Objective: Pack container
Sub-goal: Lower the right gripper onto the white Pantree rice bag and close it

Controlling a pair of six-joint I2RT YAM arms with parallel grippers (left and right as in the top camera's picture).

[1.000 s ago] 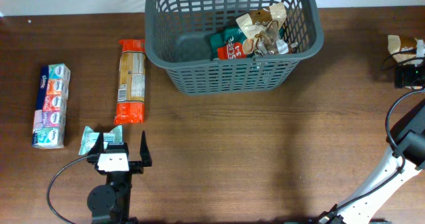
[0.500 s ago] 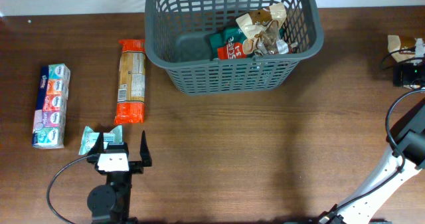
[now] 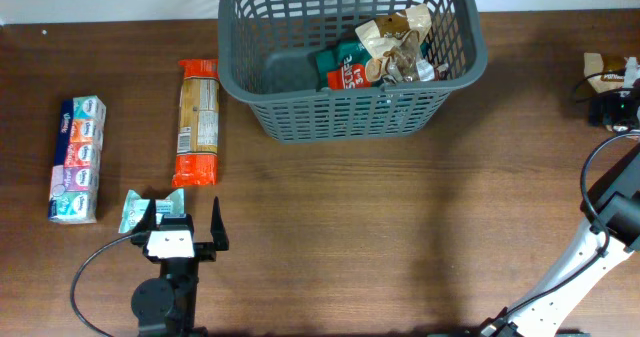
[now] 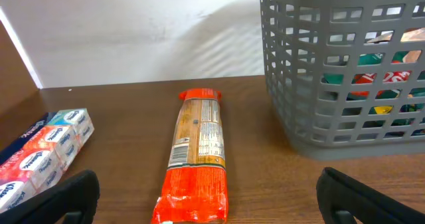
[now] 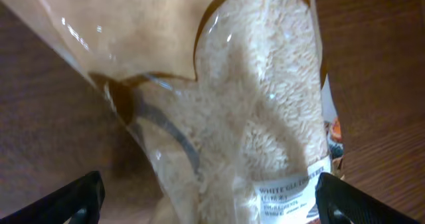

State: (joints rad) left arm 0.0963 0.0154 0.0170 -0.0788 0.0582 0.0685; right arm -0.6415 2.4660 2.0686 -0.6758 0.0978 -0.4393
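Observation:
The dark grey basket [image 3: 340,112] stands at the far middle of the table and holds several packets [image 3: 385,52]. It also shows in the left wrist view [image 4: 312,84]. My left gripper [image 3: 183,220] is open and empty, near the front left. A long orange packet [image 3: 197,122] lies just ahead of it, between the fingers' line in the left wrist view [image 4: 198,157]. My right gripper [image 3: 622,105] is open at the far right edge, its fingers [image 5: 209,201] spread either side of a clear bag of white rice [image 5: 265,98], which also shows in the overhead view [image 3: 603,67].
A multi-coloured tissue pack [image 3: 78,159] lies at the left, also seen in the left wrist view [image 4: 46,151]. A small teal packet [image 3: 135,209] lies beside my left gripper, partly under it. A white wall stands behind the table.
My right gripper has moved away from the front edge, further over the rice bag. The left arm and the other objects have not moved.

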